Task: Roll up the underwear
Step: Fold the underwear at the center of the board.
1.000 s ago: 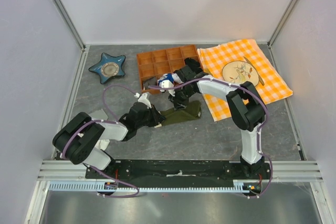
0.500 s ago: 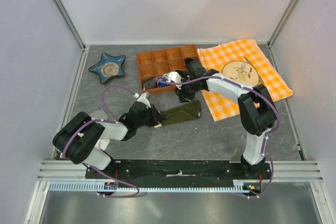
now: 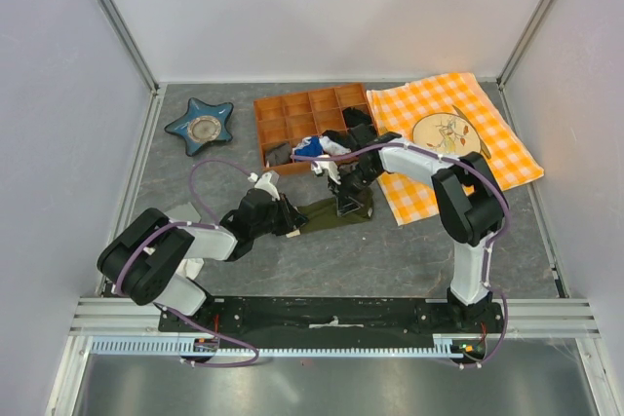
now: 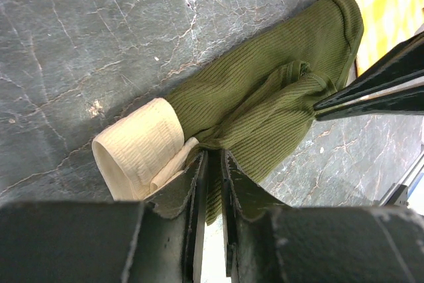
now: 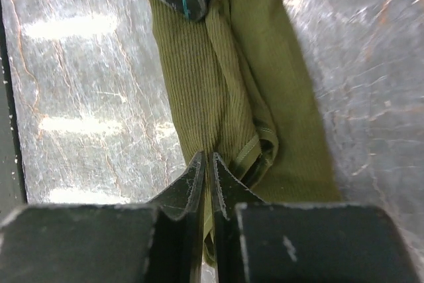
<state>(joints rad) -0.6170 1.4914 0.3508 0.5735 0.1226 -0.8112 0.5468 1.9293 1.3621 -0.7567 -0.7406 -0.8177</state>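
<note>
The underwear (image 3: 336, 213) lies on the grey table as a long olive-green strip, with its cream waistband (image 4: 139, 147) curled over at the left end. My left gripper (image 3: 291, 220) is shut on the olive cloth right beside the waistband, as the left wrist view (image 4: 213, 158) shows. My right gripper (image 3: 347, 204) stands over the right part of the strip, its jaws shut on a raised fold of the olive cloth (image 5: 232, 77) in the right wrist view (image 5: 207, 161). The right gripper's fingers (image 4: 371, 94) show at the right edge of the left wrist view.
An orange compartment tray (image 3: 292, 109) stands just behind the underwear, with small black, blue and white garments (image 3: 327, 146) at its front. A blue star-shaped dish (image 3: 200, 126) sits at the back left. An orange checked cloth (image 3: 487, 158) with a plate (image 3: 444, 132) lies at the right.
My right gripper moved from the tray's front edge down onto the underwear and shut on a fold of it. The left gripper stayed at the waistband end.
</note>
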